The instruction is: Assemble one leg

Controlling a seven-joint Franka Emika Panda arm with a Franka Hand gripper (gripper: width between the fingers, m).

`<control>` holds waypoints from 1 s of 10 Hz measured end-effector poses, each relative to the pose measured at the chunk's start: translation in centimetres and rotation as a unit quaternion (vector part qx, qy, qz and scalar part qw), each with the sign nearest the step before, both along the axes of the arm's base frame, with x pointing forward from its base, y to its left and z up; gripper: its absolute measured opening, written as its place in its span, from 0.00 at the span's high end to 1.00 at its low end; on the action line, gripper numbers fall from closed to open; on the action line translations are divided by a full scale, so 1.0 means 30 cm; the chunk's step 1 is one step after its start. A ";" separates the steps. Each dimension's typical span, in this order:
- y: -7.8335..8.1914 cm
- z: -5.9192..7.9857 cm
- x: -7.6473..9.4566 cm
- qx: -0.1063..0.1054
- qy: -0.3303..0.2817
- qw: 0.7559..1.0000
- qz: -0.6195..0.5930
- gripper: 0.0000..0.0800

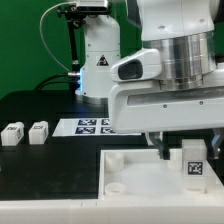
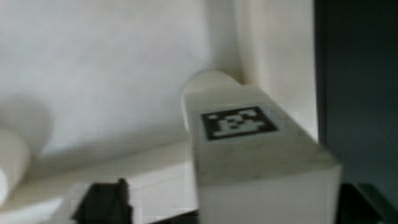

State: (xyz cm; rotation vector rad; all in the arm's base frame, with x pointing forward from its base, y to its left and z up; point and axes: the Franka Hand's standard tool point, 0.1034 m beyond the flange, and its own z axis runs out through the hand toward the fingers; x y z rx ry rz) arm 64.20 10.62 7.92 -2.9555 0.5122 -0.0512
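Four white legs are in sight, and one of them is yours. That leg stands upright over the white tray, toward the tray's end on the exterior view's right. Its black-and-white tag faces the exterior camera. You cannot tell whether its foot rests on the tray floor or hangs just clear of it. In the wrist view the same leg fills the middle, tag toward the lens, with the pale tray behind it.

Jaws: parted and set about the leg, gripping nothing that you can see. The dark finger on the side toward the tray's middle stands just beside the leg, with a pale gap between them. The wrist view shows that finger likewise apart from the block. The other finger is not readable in either view, so you cannot judge contact on that side.

A round socket sits at the tray's near corner on the exterior view's left, well apart from the leg.

On the black tabletop, beyond the tray's far corner on the exterior view's left, lie the first spare leg and the second spare leg, side by side. The marker board lies flat just behind the tray's far edge.
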 end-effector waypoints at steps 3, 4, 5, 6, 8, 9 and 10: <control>0.000 -0.003 -0.002 0.013 0.026 0.982 -0.188 0.64; -0.001 -0.005 -0.005 0.014 0.041 0.952 -0.303 0.64; 0.004 -0.007 -0.008 0.014 0.049 0.920 -0.389 0.64; 0.015 -0.007 -0.012 0.020 0.061 0.863 -0.501 0.64; 0.021 -0.007 -0.015 0.019 0.064 0.831 -0.553 0.64; 0.022 -0.007 -0.015 0.018 0.062 0.840 -0.539 0.64; 0.020 -0.005 -0.013 0.017 0.060 0.848 -0.526 0.59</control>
